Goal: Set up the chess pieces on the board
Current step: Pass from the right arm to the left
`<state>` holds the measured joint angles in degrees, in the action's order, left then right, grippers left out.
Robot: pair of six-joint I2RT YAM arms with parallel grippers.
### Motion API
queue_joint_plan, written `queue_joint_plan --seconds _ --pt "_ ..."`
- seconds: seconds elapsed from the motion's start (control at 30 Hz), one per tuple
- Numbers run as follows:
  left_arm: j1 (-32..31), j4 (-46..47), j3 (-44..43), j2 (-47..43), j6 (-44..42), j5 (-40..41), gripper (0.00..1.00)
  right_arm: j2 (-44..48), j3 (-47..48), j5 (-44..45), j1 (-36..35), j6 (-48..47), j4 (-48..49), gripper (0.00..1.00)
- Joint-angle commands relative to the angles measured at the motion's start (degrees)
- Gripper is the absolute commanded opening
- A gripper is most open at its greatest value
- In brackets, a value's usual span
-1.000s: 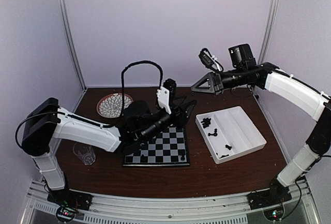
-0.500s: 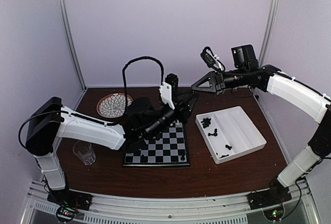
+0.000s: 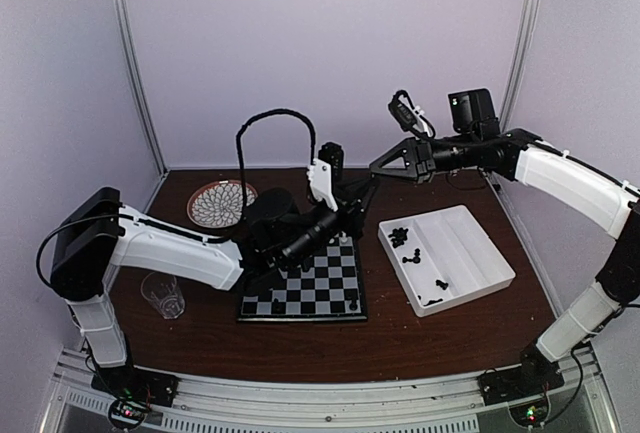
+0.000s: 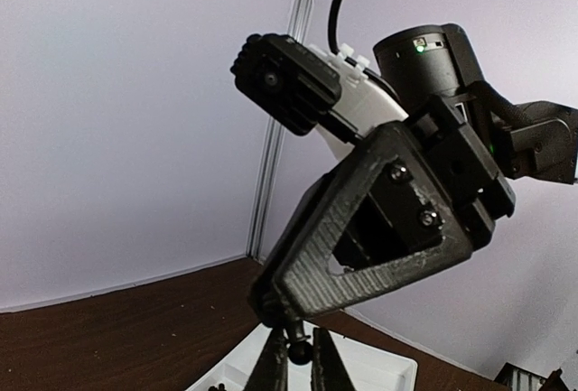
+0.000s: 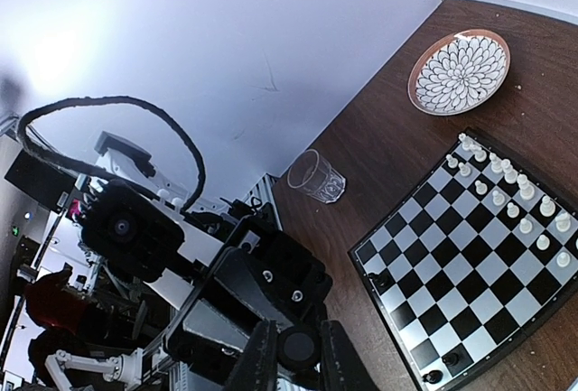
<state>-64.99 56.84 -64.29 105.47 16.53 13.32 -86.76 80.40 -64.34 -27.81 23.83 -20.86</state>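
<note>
- High in the air above the far edge of the board (image 3: 310, 288): left gripper (image 4: 298, 375), clenched on the round head of one black chessman (image 4: 298, 349).
- Tip to tip with it: right gripper (image 5: 296, 362), closed as well and grasping the other end of the same black chessman. One piece only, gripped from two sides.
- One board, flat on the brown bench (image 3: 300, 348), between the two arms and a little left of the middle.
- Along the far edge of the board: white chessmen (image 5: 510, 194), standing in two rows. About fifteen in the right wrist view; no exact count possible, because the picture edge cuts the rows.
- On the near rows: black chessmen on the board (image 5: 379, 278), two visible, well apart from the white ones.
- Right of the board, not touching it: one white tray (image 3: 470, 253) with long compartments.
- Inside it: black chessmen in the tray (image 3: 400, 236), one small heap in the far left corner, too tiny to count, plus a few single ones nearer to the arms.
- At the far left of the bench: one round patterned plate (image 3: 215, 203).
- At the near left, just beside the left arm: one clear glass (image 3: 163, 296), upright.
</note>
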Motion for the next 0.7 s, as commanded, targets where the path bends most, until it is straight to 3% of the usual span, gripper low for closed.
queue_joint_plan --seconds 0.0,0.13,0.2,0.3,0.4,0.47,0.57,0.67 --pt "0.0 1.6 -1.9 0.6 0.1 -0.2 0.04 1.6 -0.9 -1.0 0.0 0.1 1.7 0.17" --pt "0.1 -2.4 -0.4 -2.4 0.0 0.6 0.01 2.3 -1.0 -1.0 1.3 -1.4 0.4 0.35" --pt "0.4 -10.7 0.3 -6.1 1.1 1.5 0.01 3.5 -0.4 0.2 3.8 -3.8 -2.5 0.50" --pt "2.4 -24.4 1.7 -13.3 4.8 1.1 0.00 5.6 -0.1 1.6 9.1 -8.2 -6.7 0.57" --pt "6.2 -45.3 -1.8 -18.6 8.9 -5.2 0.00 7.8 -0.9 5.6 12.9 -15.2 -12.5 0.59" --pt "9.8 -65.7 -7.1 -20.2 8.7 -10.5 0.01 9.2 -1.0 9.4 13.5 -23.4 -18.5 0.59" --pt "13.9 -88.0 -15.2 -20.9 5.1 -17.2 0.03 11.7 -3.6 13.8 13.5 -31.5 -22.1 0.60" --pt "16.2 -104.4 -21.9 -20.8 -1.4 -16.8 0.04 13.4 -6.0 16.1 13.5 -33.8 -22.1 0.60"
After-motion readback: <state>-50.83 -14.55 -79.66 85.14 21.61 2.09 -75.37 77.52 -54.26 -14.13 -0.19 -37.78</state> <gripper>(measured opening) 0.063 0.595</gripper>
